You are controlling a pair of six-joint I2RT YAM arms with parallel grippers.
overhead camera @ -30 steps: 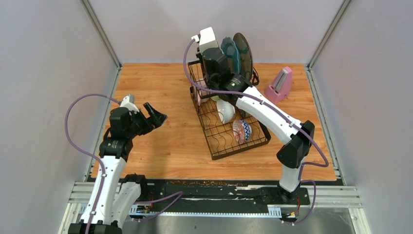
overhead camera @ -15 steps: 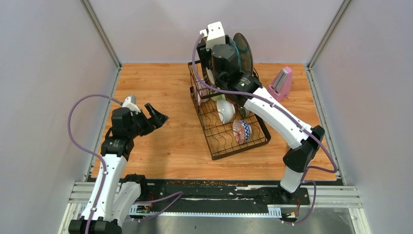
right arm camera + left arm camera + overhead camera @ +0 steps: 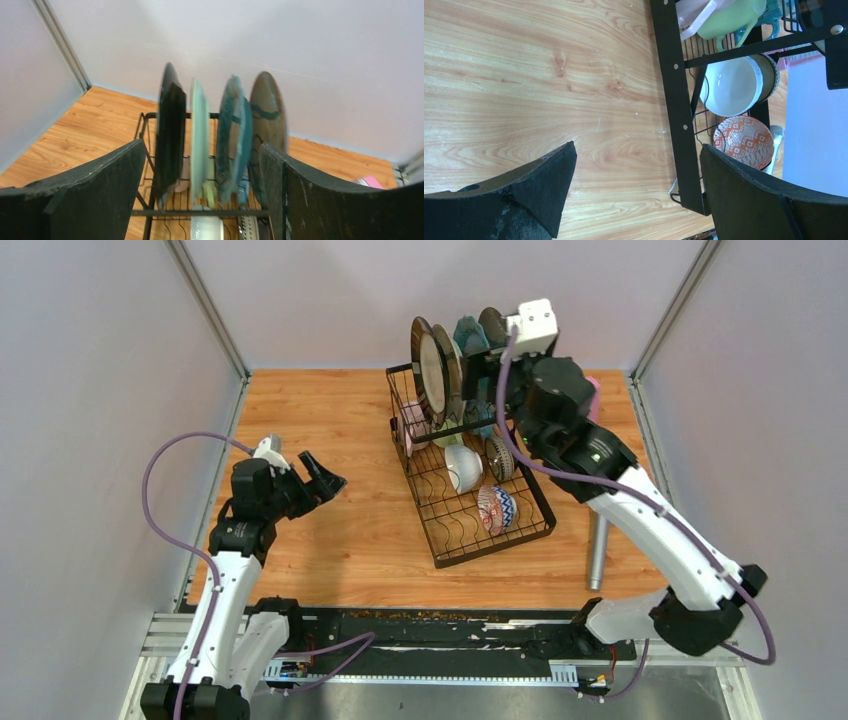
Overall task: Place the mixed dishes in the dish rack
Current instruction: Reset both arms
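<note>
The black wire dish rack (image 3: 495, 545) stands mid-table. Several plates (image 3: 432, 368) stand on edge in its tall back section; the right wrist view shows a dark plate (image 3: 170, 130), a pale-green one (image 3: 199, 132), a teal one (image 3: 232, 130) and a brown one (image 3: 268, 117). In the low tray sit a white bowl (image 3: 463, 468), a patterned bowl (image 3: 495, 508) and a dark ribbed bowl (image 3: 498, 457), with pink (image 3: 410, 425) and green (image 3: 729, 17) mugs beneath the plates. My right gripper (image 3: 487, 368) hovers open and empty just right of the plates. Left of the rack, my left gripper (image 3: 318, 475) stands open and empty.
A silver-grey microphone (image 3: 597, 550) lies on the table right of the rack. The pink metronome (image 3: 370, 181) at the back right is mostly hidden behind my right arm. Grey walls enclose three sides. Bare wood (image 3: 549, 75) lies under my left gripper.
My right gripper opened and swung up and rightward off the rack's back-left, leaving the plates standing there. The microphone came into view. The left arm has not moved.
</note>
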